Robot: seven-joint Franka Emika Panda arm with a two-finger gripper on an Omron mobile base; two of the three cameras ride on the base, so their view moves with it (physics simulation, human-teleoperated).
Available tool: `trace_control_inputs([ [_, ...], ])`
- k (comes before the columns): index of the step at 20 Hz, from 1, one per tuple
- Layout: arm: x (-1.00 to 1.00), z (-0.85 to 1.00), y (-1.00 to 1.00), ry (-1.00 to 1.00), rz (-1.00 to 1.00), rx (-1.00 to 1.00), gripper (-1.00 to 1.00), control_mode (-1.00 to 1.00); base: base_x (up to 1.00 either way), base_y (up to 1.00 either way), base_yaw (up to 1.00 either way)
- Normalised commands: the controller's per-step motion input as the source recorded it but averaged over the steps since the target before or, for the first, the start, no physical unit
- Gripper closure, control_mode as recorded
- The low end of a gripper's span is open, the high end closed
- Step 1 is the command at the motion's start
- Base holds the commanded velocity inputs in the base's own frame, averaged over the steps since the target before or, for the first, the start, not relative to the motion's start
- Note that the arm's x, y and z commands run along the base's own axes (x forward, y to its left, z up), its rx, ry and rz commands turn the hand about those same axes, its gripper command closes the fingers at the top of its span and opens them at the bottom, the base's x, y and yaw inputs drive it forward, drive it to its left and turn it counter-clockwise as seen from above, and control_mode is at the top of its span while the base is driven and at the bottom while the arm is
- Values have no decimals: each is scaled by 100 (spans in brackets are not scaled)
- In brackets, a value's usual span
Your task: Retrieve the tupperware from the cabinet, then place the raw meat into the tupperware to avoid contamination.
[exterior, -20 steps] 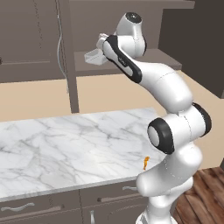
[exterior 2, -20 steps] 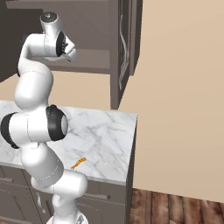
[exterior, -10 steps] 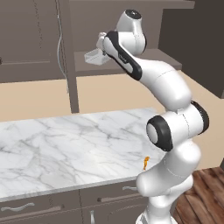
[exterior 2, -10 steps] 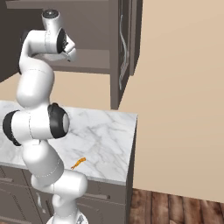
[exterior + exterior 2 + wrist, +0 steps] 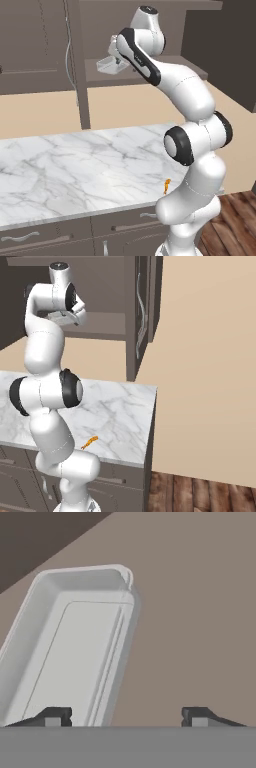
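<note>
The white arm reached up into the dark grey-brown wall cabinet [image 5: 45, 45], whose panelled door with a long silver bar handle stood open at the left of the left base view. The small translucent whitish-grey rectangular tupperware [image 5: 70, 647] lay on the cabinet's inner shelf [image 5: 150, 75], near the shelf's front edge. In the hand view the claw [image 5: 125, 717] stood wide, its two dark tips well apart: one tip sat over the container's open tray, the other over bare shelf, with the container's long rim between them. Neither tip was seen pressing the rim, so the claw held nothing. In the left base view the tupperware [image 5: 111, 64] showed just beside the hand, at the shelf's front edge.

Below, the tiny orange-brown morsel of raw meat [image 5: 167, 185] lay on the white marble table [image 5: 75, 165], close to its front edge and near its right corner, just beside the arm's lower body. In the right base view the meat [image 5: 89, 443] lay near the table's front edge.
</note>
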Motion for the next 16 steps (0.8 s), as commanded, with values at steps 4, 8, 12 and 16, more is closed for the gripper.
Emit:
trace_control_inputs([
  [4, 4, -12, 18, 8, 0, 0, 100, -100, 0, 0, 0],
  [8, 0, -11, 13, 8, 0, 0, 100, -100, 0, 0, 0],
  [12, 0, -10, 8, 6, 0, 0, 100, -100, 0, 0, 0],
  [16, 0, -3, 4, 0, 0, 0, 100, -100, 0, 0, 0],
])
